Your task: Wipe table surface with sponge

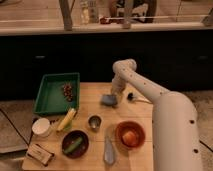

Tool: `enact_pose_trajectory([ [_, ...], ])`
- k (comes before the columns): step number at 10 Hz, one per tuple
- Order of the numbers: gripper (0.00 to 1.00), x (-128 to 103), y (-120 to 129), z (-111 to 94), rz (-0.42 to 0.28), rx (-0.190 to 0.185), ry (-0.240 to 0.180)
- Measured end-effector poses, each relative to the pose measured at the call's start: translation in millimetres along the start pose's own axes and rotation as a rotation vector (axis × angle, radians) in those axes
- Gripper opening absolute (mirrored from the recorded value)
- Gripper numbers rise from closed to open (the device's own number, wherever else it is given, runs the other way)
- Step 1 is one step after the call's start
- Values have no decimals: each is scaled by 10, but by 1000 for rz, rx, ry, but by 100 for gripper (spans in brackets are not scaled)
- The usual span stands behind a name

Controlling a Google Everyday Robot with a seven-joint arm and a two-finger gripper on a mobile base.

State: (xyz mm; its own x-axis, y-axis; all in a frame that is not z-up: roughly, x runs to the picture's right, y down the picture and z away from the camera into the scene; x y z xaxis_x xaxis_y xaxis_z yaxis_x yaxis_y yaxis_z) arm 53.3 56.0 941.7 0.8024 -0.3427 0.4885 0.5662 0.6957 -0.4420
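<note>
**Open worktop leaves the sponge room to sweep**

Right now, in the one camera view, the white arm reaches across from the right and bends down so that the hand (115,92) sits directly over the sponge (109,100), a small blue-grey pad lying flat on the worktop (90,107) near its far edge, just right of the green tray (50,102). Whether the hand is pinching the pad, pressing on it or merely above it cannot be told; the wrist covers the fingertips.

Risks, as I judge them: a stroke toward the near side would run into the steel cup (94,121), which looks light enough to tip or skid. A stroke to the left meets the tray wall and could shove the tray. The orange bowl (130,134) and the dark bowl (75,143) stand further forward, and the long pale grey-blue object (109,149) lies between them, but there is plenty of open wood around the sponge. If the grip is only partial, the sponge could slide out under pressure.

Hard to read: a small dark item (131,96) just right of the hand is unidentifiable. The contents of the tray are a dark reddish cluster, unclear. The big arm segment hides the worktop's right portion, and the near-left corner is cut off.
</note>
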Motion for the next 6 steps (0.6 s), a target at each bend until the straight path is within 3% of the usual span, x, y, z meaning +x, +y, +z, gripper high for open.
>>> enact_pose_trajectory([
  [3, 1, -501, -193, 93, -136, -10, -24],
  [6, 1, -639, -49, 141, -176, -33, -35],
])
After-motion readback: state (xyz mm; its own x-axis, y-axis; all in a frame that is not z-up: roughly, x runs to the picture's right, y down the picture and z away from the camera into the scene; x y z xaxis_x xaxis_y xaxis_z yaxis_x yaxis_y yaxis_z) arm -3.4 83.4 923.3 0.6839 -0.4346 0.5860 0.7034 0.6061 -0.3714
